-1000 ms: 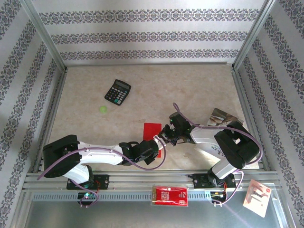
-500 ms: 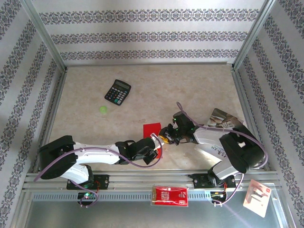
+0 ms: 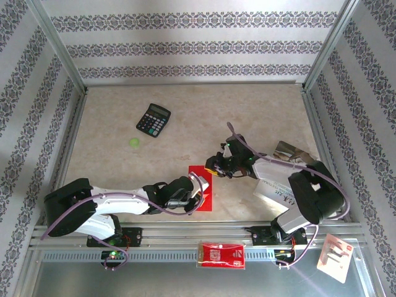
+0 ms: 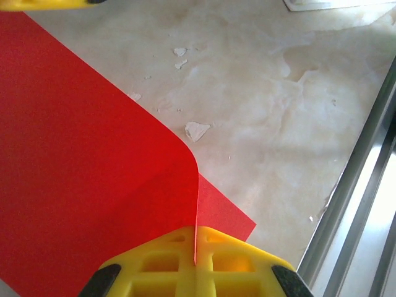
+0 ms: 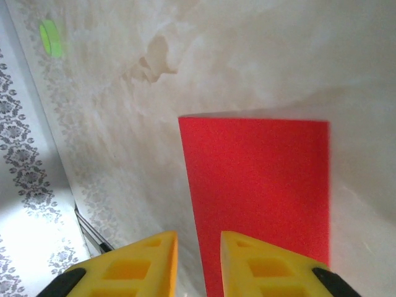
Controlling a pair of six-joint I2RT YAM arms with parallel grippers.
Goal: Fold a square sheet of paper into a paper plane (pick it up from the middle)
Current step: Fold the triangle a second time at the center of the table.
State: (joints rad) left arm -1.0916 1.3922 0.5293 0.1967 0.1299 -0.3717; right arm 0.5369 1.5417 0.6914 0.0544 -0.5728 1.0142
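1. The square sheet of paper [image 3: 195, 169] lies on the table [image 3: 247, 111] at its near middle, between the two arms. Its right near edge is curled up off the surface.
2. The left gripper [image 4: 195, 250] is closed on that lifted edge, and the red paper [image 4: 74, 154] bends up into the pinch between its yellow fingers.
3. The right gripper [image 5: 198, 260] hovers at the sheet's far right corner, its jaws slightly apart and nothing between them.
4. A black calculator [image 3: 153, 119] sits well apart at the far left, with a green dot [image 3: 134, 142] near it.
5. A grey booklet [image 3: 288, 150] lies at the right, partly under the right arm.
6. A red-and-white packet [image 3: 221, 254] rests on the near rail.
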